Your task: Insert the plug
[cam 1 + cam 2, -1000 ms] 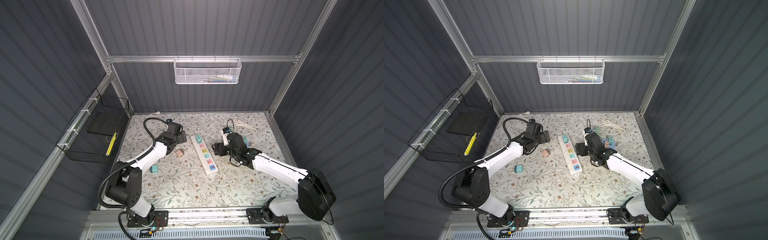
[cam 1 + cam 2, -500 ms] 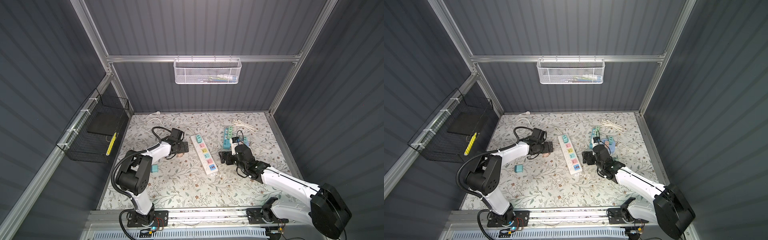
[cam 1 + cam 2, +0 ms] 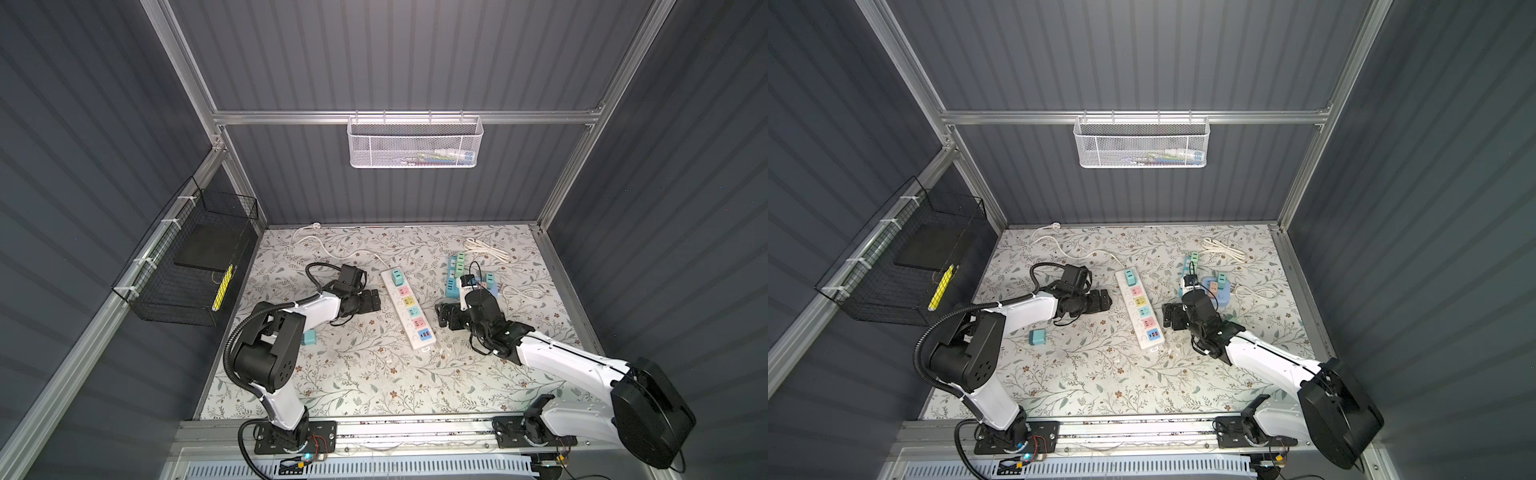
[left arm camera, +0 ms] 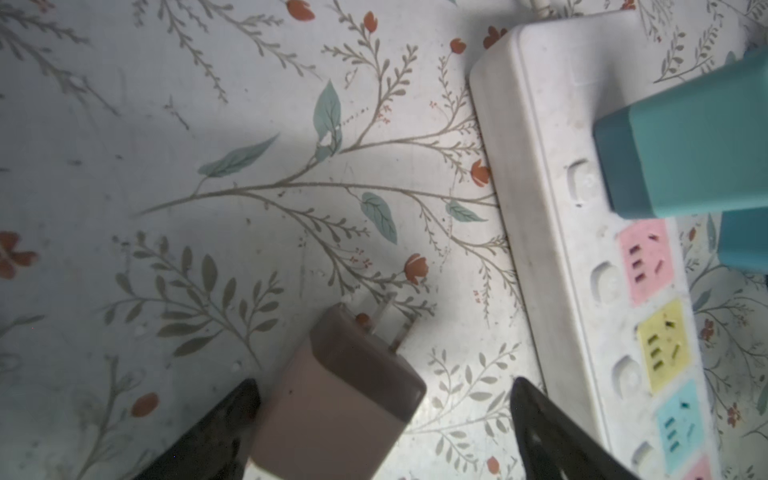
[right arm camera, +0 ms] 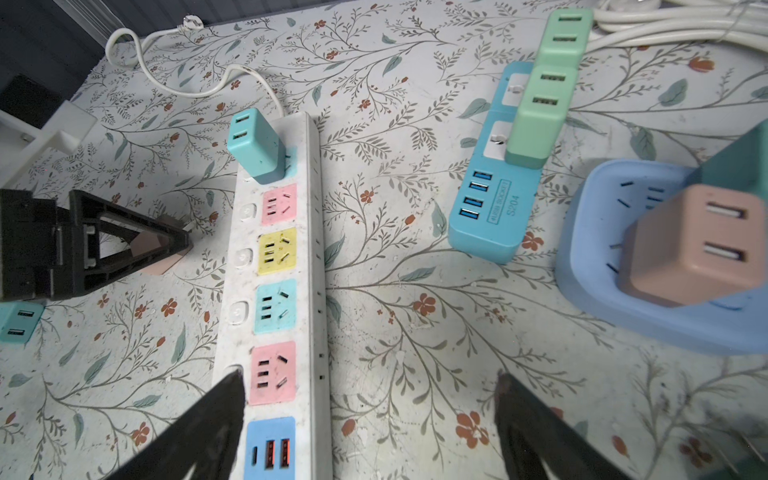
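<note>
Floral mat point(image 3: 365, 374), plug point(image 4: 340, 395) flat, prongs facing strip point(image 4: 561, 208), within open left end effector point(image 4: 384, 386), right end effector point(image 5: 370, 376) open

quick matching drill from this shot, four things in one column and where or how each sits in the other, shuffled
Things
1. mint green cube chargers
2. long white plastic power strip
3. black left tool
4. black right tool

States
A. open, by the white strip's usb end
B. open around a dusty pink cube charger lying flat
C. plugged into the small blue plastic power strip
D. lying on the floral mat between both arms

Pairs: 1-C, 2-D, 3-B, 4-A
</note>
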You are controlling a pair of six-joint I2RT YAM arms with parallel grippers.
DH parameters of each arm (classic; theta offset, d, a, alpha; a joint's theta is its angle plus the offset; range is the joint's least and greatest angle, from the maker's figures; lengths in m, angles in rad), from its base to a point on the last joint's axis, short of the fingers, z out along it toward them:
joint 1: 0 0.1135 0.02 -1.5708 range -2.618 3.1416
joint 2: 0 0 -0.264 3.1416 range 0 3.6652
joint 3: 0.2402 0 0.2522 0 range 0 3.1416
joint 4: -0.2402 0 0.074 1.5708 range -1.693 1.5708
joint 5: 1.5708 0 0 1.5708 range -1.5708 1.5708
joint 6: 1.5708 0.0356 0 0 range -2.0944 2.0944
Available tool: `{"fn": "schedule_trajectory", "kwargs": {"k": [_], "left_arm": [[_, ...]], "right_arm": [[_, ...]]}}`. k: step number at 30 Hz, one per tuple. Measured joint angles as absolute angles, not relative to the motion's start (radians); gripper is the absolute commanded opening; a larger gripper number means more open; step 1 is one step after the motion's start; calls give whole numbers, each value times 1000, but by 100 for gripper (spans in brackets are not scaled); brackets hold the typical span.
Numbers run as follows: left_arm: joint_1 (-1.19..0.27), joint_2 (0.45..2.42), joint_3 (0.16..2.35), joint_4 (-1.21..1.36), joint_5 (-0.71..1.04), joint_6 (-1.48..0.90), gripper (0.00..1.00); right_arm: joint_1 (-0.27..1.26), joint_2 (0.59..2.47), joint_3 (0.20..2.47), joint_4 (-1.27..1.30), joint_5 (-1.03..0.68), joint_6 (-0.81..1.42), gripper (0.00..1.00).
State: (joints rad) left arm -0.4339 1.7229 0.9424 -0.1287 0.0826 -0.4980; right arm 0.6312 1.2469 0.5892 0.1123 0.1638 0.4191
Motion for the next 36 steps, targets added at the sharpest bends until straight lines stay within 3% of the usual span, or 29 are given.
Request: {"fn": "schedule_trajectory", "kwargs": {"k": [14,26,36], "left_arm": [[-575,1712,934,-81,99,-553,90],[-574,1707,1161,-316,-148,-466,91],[-573,1894,1345,-437,-267,-355,91]], "right_arm": [[631,1251,589,111,189,418,95],[631,1250,589,108,196,418,96],[634,1246,589,104,220,415,97]]}}
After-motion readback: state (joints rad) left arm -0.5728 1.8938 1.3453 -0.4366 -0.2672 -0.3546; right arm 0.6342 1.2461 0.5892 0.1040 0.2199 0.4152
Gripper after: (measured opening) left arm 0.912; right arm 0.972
